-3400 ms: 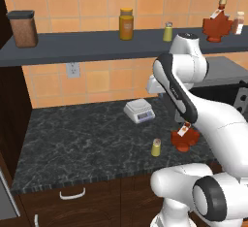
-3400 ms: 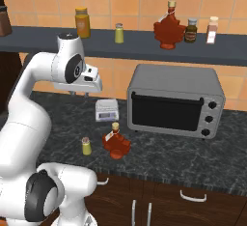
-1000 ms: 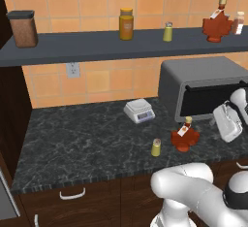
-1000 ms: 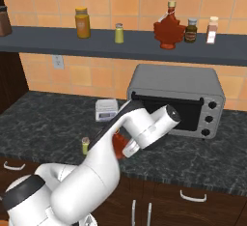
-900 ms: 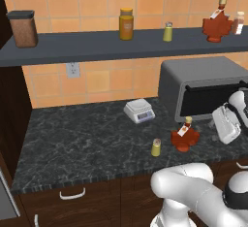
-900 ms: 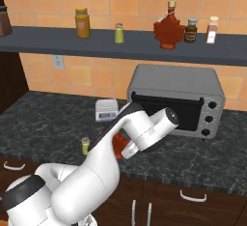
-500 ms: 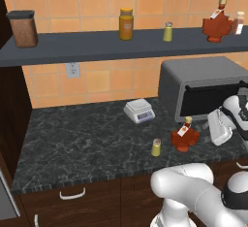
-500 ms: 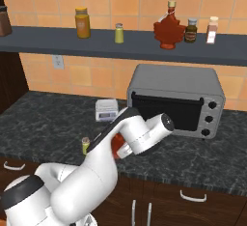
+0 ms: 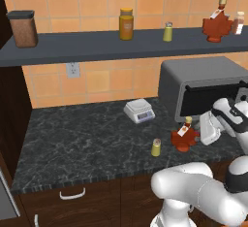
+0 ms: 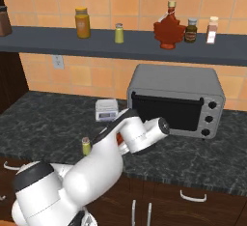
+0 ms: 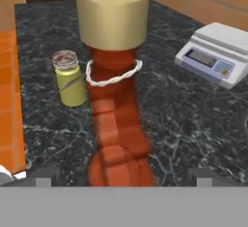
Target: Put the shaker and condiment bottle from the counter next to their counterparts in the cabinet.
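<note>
On the left end of the cabinet, the long dark grey shelf on the orange tiled wall, stands a brown canister. Further right on it come an amber jar, then the matching shaker, then the matching maple-leaf bottle with a small pale bottle just beside it.

Below, on the dark marble worktop, a small white scale sits near the wall. In front of it and to the right stands the shaker, upright, near the worktop's front edge. Just right of it, close but apart, is the condiment bottle, upright in front of the grey toaster oven.

The claw sits at the condiment bottle, level with it. In the hand view its 2 dark fingertips stand wide apart, released, with the red bottle body rising between them and touching neither; the tan cork cap looms close, with the yellow-green shaker beside the neck.
</note>
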### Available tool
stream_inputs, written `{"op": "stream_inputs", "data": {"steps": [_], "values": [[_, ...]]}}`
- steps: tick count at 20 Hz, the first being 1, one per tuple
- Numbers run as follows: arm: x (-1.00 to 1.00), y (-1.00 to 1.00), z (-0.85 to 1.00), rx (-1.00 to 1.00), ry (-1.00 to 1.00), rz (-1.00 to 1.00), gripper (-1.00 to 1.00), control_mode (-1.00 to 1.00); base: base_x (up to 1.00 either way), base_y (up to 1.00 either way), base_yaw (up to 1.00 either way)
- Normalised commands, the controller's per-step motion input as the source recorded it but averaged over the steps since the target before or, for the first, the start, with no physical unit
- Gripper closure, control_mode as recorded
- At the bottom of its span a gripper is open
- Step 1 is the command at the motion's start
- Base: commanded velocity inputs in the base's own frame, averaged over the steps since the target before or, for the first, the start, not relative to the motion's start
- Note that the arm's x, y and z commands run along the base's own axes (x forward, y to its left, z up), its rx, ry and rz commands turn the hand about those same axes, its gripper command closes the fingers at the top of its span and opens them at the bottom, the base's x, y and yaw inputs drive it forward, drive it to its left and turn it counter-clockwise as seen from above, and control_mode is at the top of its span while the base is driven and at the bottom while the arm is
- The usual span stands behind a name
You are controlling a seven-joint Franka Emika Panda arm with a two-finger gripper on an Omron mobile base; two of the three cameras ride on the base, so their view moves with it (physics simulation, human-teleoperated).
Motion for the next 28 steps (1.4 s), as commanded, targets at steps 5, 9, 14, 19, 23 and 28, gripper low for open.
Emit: {"op": "stream_inputs", "data": {"steps": [5,9,14,19,23,28], "values": [[0.10,0.15,-0.26,0.06,0.04,0.01,1.00,-1.00,0.00,0.00,0.00],[0.00,0.00,0.07,0.07,0.08,0.00,1.00,-1.00,0.00,0.00,0.00],[0.00,-0.06,0.84,0.05,0.11,-0.02,1.00,-1.00,0.00,0.00,0.00],[-0.36,0.00,1.00,0.00,0.01,-0.14,1.00,-1.00,0.00,0.00,0.00],[-0.91,-0.07,1.00,0.00,-0.08,-0.24,1.00,-1.00,0.00,0.00,0.00],[-0.98,-0.22,1.00,0.01,-0.11,-0.31,1.00,-1.00,0.00,0.00,0.00]]}}
